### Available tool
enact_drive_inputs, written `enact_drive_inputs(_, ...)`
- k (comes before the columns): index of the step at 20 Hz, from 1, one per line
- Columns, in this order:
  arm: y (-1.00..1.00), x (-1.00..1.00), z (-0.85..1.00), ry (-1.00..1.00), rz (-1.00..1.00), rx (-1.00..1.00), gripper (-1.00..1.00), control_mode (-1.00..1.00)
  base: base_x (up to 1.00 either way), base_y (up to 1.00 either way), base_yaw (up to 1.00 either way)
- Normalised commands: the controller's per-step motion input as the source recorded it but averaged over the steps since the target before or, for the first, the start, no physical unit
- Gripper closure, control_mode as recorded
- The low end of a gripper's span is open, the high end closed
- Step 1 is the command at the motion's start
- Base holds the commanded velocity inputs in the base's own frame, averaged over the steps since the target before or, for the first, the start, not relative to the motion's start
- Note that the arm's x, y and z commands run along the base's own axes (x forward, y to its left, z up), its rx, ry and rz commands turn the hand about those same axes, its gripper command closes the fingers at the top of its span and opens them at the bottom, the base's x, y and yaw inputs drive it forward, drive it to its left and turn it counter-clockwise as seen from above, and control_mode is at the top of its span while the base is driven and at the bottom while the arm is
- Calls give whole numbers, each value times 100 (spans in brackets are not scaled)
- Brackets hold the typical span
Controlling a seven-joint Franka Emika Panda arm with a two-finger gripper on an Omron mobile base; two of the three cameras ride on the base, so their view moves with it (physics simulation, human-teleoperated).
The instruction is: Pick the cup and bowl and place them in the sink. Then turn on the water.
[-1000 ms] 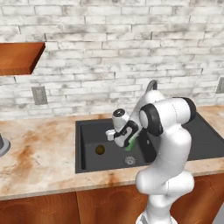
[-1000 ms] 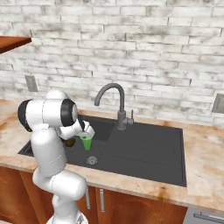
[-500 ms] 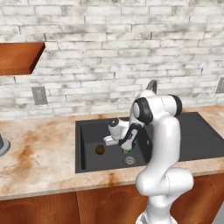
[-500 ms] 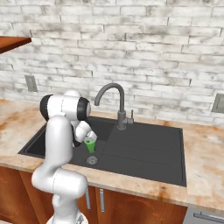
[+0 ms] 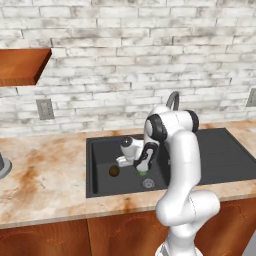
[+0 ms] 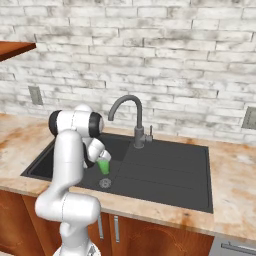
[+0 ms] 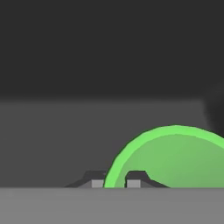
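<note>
The small bright green cup hangs low inside the left basin of the black sink, just above the round drain. My gripper is shut on its rim. In the hand view the cup fills the lower right, and the gripper has one dark fingertip on each side of the green rim. From the left base view, the cup peeks out under the gripper, deep in the sink. The water is out of view.
The dark gooseneck faucet rises behind the sink, with its lever to the right. The small olive bowl lies on the basin floor, left of the cup. A wooden shelf hangs at upper left. A grey object sits on the counter's left edge.
The arm has folded down and carried the cup from above the sink's rim deep into the left basin, close to the drain.
</note>
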Motion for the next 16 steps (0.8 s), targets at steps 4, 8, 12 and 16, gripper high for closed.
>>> enact_drive_inputs(4, -13, 6, -23, -10, 0, 2, -100, -100, 0, 0, 0)
enact_drive_inputs(8, -17, 0, -12, -11, 0, 0, -100, -100, 0, 0, 0)
enact_drive_inputs(12, -10, 0, 0, -6, 0, 0, -100, -100, 0, 0, 0)
enact_drive_inputs(16, -23, 0, 31, 0, 0, 8, -100, -100, 0, 0, 0)
